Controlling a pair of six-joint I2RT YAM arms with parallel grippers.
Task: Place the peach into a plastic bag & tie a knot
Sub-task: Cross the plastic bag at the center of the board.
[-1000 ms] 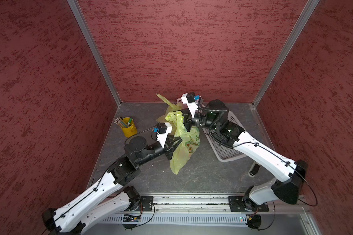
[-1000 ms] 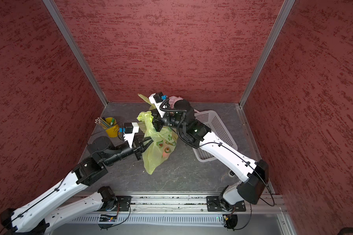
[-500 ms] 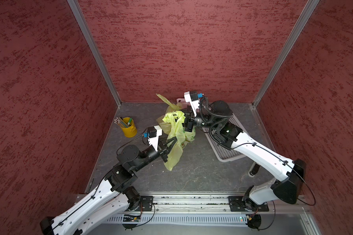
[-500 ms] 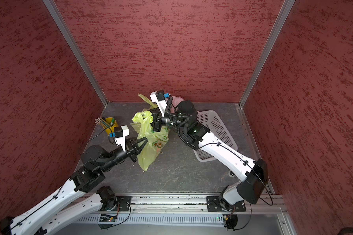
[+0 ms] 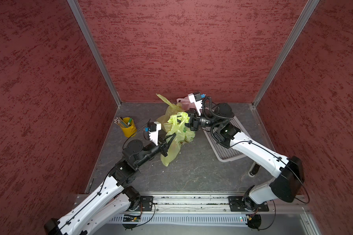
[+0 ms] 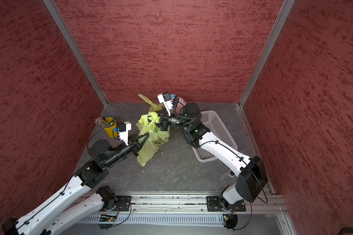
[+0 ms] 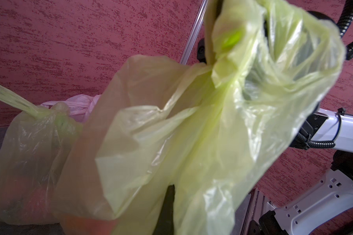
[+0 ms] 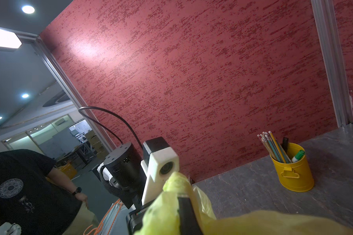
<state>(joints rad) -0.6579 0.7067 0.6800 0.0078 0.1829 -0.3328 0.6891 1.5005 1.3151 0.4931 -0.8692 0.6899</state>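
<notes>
From above, a yellow pencil cup (image 5: pixel 128 127) is seen by the left wall. Beside it the left arm (image 5: pixel 110 189) is stretched low and forward from the front rail, with the left gripper (image 5: pixel 172 136) pressed together on a fold of the yellow-green plastic bag (image 5: pixel 176 142). The bag is drawn taut between both claws above the grey floor, in front of a knotted bag (image 5: pixel 171 108) and a pink bag (image 5: pixel 181 100) at the back wall. The right arm (image 5: pixel 257 152) is bent at the elbow and reaches over a white basket (image 5: pixel 228 156), and the right gripper (image 5: pixel 183 120) is pinched on the bag's upper handle. The basket is shown in both top views only. The left wrist view shows a blurred orange-red shape (image 7: pixel 88 222) through the film low in the bag; whether it is the peach cannot be told. In the right wrist view a dark finger (image 8: pixel 184 213) is wrapped in yellow film, and a bystander (image 8: pixel 29 193) in a black T-shirt is visible outside the cell.
</notes>
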